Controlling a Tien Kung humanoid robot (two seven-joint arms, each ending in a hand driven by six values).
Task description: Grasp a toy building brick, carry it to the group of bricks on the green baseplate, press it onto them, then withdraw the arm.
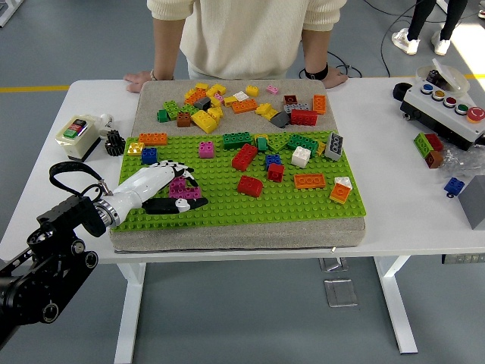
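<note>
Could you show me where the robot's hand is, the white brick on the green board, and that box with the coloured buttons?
left hand [155, 184]: head view, on the white back of the hand.
white brick [301, 157]: head view, on its studded top.
button box [449, 112]: head view, on its pale top panel.

Black jointed left arm [45, 262] with a looping cable, ending in a white-shelled, black-fingered hand [155, 192].

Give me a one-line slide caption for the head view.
Left hand rests over a magenta brick on the green baseplate, a person standing behind.
</note>
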